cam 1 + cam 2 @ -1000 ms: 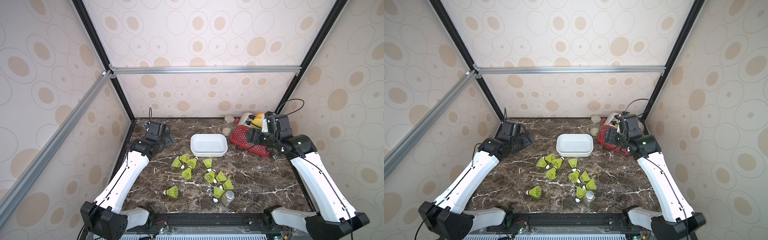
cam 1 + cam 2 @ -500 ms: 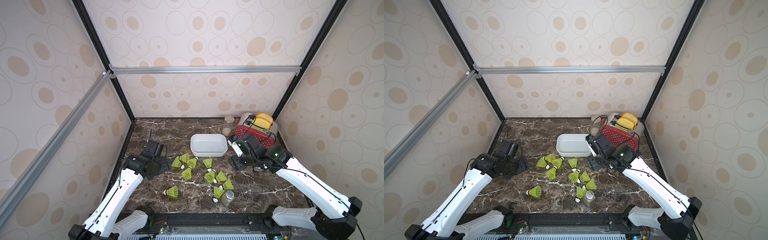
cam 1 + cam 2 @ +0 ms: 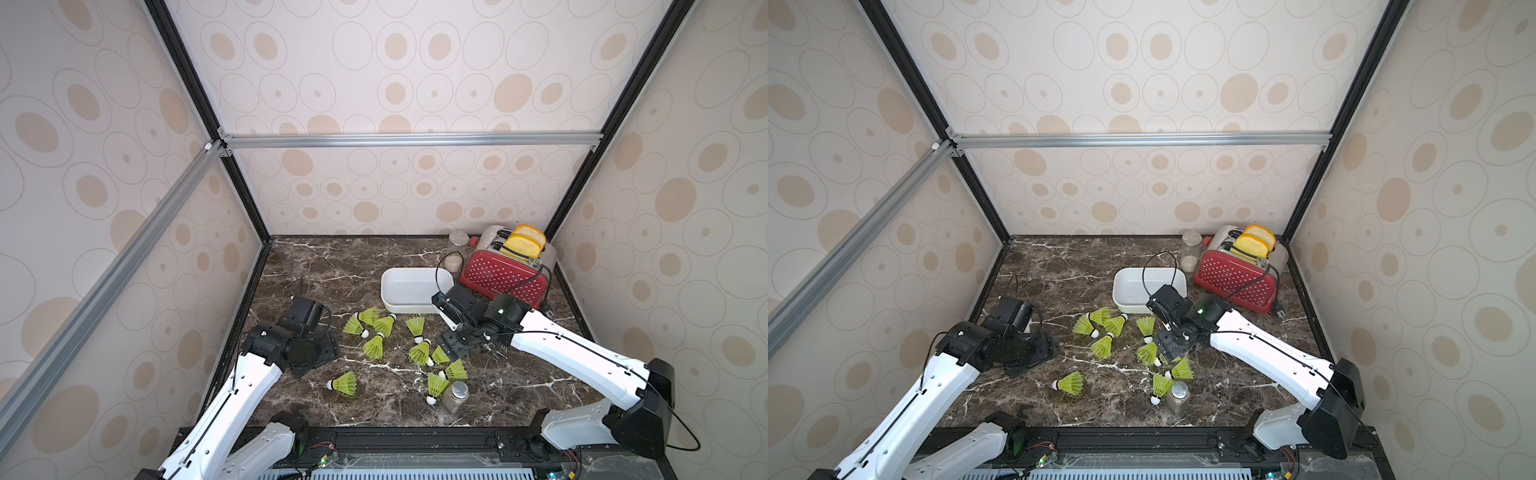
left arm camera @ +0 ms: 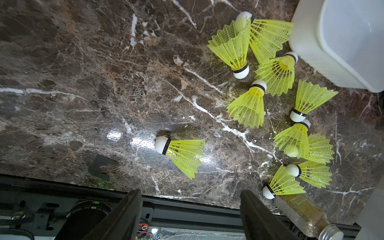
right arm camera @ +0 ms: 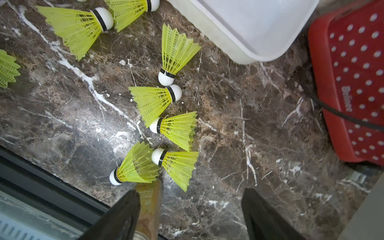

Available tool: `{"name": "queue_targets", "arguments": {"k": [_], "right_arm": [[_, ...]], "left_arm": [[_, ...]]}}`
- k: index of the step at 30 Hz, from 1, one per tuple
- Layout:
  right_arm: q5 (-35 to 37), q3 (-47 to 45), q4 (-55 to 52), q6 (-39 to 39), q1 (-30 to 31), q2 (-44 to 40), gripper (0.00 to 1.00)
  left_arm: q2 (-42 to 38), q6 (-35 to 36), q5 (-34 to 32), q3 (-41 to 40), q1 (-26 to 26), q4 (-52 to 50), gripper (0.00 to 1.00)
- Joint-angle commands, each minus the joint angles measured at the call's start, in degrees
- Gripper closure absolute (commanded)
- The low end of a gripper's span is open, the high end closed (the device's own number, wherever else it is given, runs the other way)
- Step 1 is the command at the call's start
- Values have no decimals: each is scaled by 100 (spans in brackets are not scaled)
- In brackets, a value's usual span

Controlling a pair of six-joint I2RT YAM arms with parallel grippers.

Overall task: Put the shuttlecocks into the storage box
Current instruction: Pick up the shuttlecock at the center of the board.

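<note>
left gripper (image 4: 190, 191) spread, empty | right gripper (image 5: 190, 190) spread, empty; only wrist views show the gaps | shuttlecocks (image 3: 375, 347) beside storage box (image 3: 403, 308)

Left claw (image 4: 190, 209) and right claw (image 5: 188, 207) hang low, jaws spread wide, holding nothing.

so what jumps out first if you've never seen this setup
The neon yellow-green shuttlecocks catch the eye first, scattered across the middle of the dark marble table. The white storage box just behind them looks empty. Next comes the red dotted toaster in the far right corner, with yellow toast sticking out of its slots.
</note>
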Motion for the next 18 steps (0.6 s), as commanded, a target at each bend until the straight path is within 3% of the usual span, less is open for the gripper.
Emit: {"name": "queue_targets", "arguments": {"k": [1,5,11,15,18], "right_arm": [[-187,-239,456,-1142,-320,-242,18],[-368,-623,750,-1802,-739,-209,21],[-366,-1084,1506,-2456,-786,15,26],[-667,-447,1353,-1721,-873,634,34],[-913,-279,1631,-492,-828,1000,34]], "left_arm": [[-44,315,160,132,-34,-100,23],[-30,346,333,85,-34,-8,24],[-67,321,504,-15,-34,190,24],[-69,308,559,-12,-43,223,25],[-94,307,539,-14,-43,221,25]]}}
